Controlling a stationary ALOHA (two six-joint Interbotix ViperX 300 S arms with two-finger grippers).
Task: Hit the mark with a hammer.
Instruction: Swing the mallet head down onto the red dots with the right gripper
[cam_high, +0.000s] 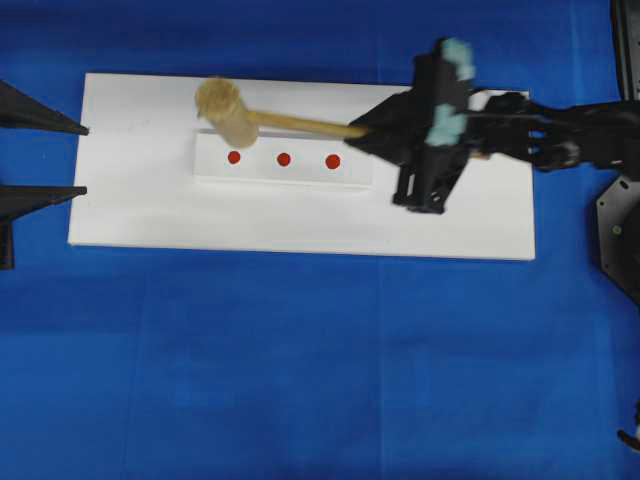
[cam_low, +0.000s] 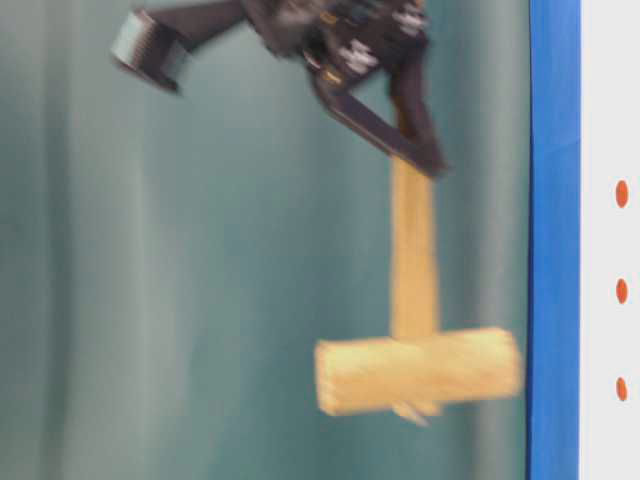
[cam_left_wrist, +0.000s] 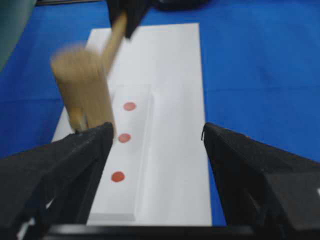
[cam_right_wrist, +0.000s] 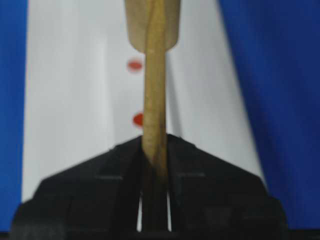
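While the right gripper stands clamped on the hammer handle's end, the head hangs raised ahead of the jaws, near the farthest red mark; strike judged not yet landed; left gripper spread wide, empty, well apart.

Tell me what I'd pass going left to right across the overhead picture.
The idle left hand with its black fingers apart, then the mallet head, the three red dots on the raised white strip, and the right hand clamped on the mallet's handle end.
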